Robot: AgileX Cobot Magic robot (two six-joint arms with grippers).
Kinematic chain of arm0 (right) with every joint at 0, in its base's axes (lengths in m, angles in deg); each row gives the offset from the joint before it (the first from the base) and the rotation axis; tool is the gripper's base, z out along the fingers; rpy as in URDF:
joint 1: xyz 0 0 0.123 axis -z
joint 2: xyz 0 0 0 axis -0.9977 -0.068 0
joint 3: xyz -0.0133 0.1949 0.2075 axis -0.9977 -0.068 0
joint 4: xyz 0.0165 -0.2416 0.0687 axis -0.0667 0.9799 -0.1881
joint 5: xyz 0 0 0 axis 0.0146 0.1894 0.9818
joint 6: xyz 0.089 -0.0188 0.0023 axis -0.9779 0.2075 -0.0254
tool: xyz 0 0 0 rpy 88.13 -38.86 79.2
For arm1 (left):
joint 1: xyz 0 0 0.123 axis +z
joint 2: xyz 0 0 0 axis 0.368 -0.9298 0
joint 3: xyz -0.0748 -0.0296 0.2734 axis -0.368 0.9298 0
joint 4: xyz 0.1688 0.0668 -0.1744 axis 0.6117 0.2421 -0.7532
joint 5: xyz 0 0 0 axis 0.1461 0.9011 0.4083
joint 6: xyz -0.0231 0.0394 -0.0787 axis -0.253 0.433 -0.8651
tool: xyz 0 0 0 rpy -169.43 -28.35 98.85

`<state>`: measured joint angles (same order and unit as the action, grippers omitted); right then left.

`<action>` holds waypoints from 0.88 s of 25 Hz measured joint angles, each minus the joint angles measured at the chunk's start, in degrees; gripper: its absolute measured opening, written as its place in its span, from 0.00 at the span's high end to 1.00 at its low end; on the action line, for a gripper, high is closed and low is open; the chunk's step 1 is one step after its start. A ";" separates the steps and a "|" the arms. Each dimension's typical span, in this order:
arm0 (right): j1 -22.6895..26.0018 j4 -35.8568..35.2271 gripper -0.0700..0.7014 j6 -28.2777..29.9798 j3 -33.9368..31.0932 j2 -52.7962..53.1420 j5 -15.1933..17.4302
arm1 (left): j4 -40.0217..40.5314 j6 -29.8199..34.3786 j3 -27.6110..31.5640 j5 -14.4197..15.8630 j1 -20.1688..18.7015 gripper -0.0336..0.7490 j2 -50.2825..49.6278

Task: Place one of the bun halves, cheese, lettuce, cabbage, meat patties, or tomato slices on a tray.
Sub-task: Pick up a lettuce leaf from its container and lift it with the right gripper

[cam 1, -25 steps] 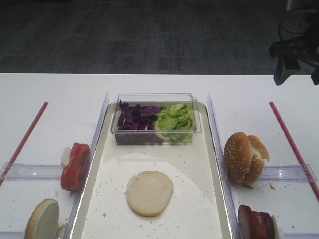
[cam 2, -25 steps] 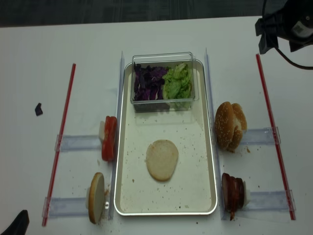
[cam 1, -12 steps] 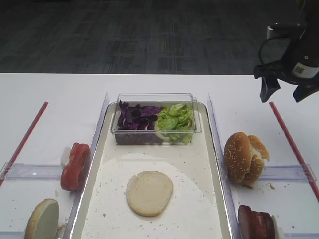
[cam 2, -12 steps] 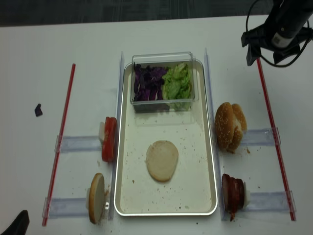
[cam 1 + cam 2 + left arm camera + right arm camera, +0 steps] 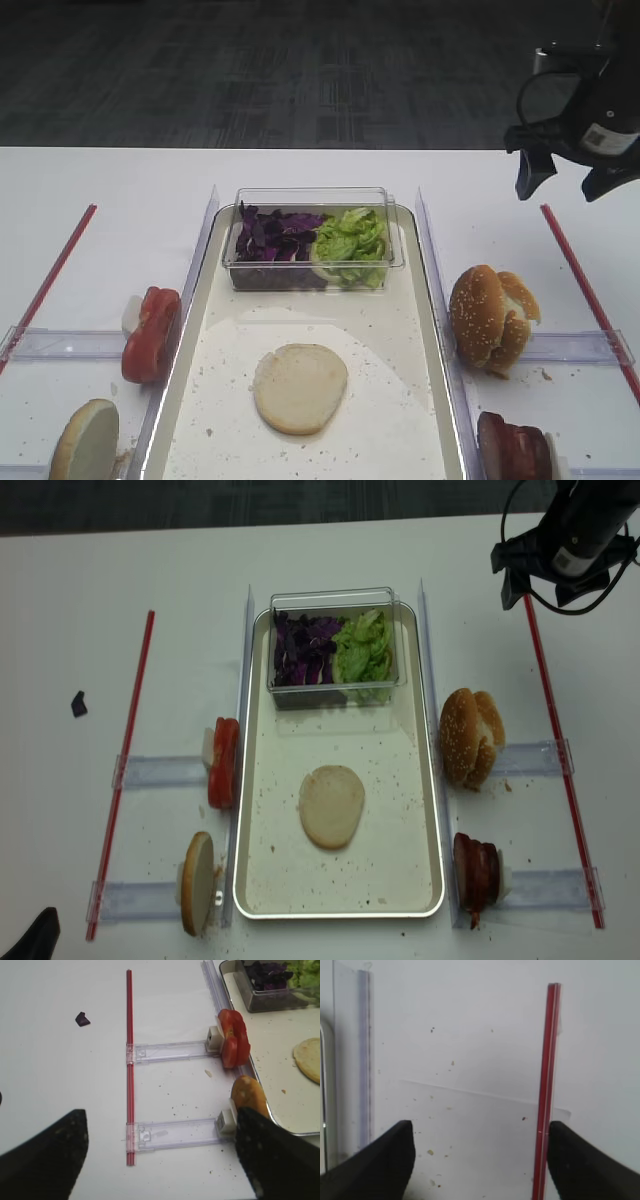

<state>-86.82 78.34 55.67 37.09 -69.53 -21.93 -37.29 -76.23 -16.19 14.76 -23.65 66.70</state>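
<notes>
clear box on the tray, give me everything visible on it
The clear plastic box is small, rectangular, transparent and lidless as far as shows, sitting upright across the far end of the tray. Inside, purple cabbage fills the left side and light-green lettuce the right, side by side. No gripper is near it.

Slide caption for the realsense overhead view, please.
Open right gripper hovers empty at the far right; one pale bun half lies on the tray.

Your flat white table carries the large cream-white rimmed tray at frame centre. Two thin red strips flank it left and right.
</notes>
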 joint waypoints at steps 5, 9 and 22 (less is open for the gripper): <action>-0.10 -3.83 0.18 2.25 0.05 0.00 -0.39 | 0.00 0.00 0.00 0.00 0.00 0.25 0.00; -1.34 -3.83 0.20 2.81 0.05 0.00 -0.64 | 0.00 0.00 0.00 0.00 0.00 0.25 0.00; -11.86 -3.72 0.21 3.82 0.05 0.00 -1.70 | 0.00 0.00 0.00 0.00 0.00 0.25 0.00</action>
<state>-98.68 74.62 59.48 37.13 -69.53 -23.63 -37.29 -76.23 -16.19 14.76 -23.65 66.70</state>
